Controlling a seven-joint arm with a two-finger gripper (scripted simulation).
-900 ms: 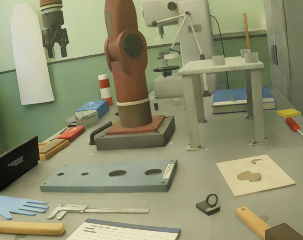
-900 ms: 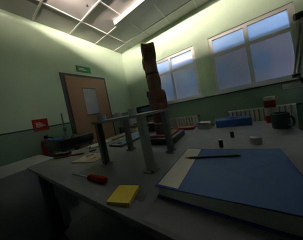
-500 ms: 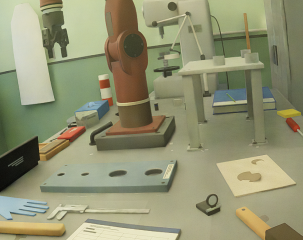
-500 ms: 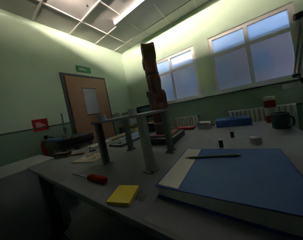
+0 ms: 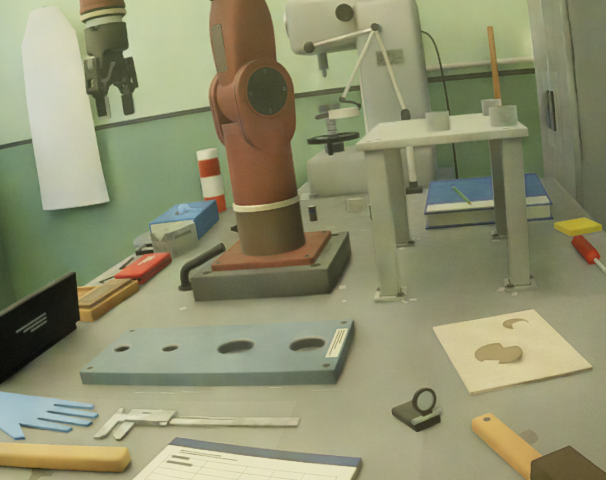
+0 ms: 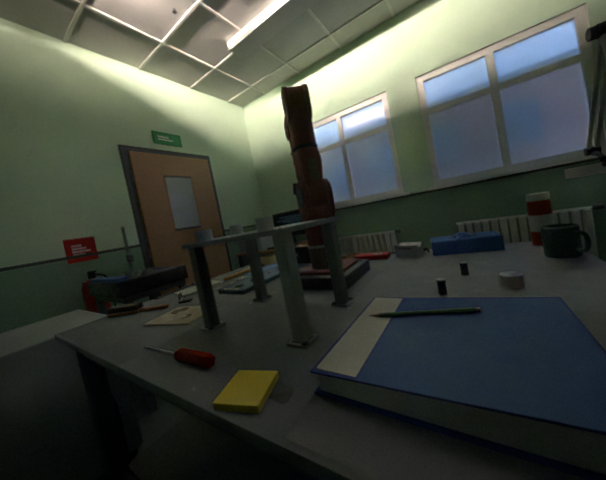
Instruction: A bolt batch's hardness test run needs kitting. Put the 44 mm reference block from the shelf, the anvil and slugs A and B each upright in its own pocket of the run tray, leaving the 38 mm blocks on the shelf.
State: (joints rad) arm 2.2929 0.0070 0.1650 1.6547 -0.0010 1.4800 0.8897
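Three grey reference blocks stand apart on the white shelf (image 5: 443,132): one (image 5: 437,120) near its middle, a wider one (image 5: 502,115) at its right end, and one (image 5: 490,106) behind that. The blue run tray (image 5: 221,353) lies flat at the bench front with four empty round pockets, two small and two large. Two small dark slugs (image 6: 441,286) (image 6: 464,268) stand upright behind the arm's base, with the pale round anvil (image 6: 511,279) beside them. My gripper (image 5: 115,106) hangs open and empty high at the left, far above the tray.
The hardness tester (image 5: 363,77) stands at the back behind the shelf. A blue book (image 5: 484,199) with a pencil lies behind the shelf. A glove (image 5: 32,411), caliper (image 5: 190,419), hammer (image 5: 531,454), loupe (image 5: 420,408) and beige pad (image 5: 510,349) surround the tray.
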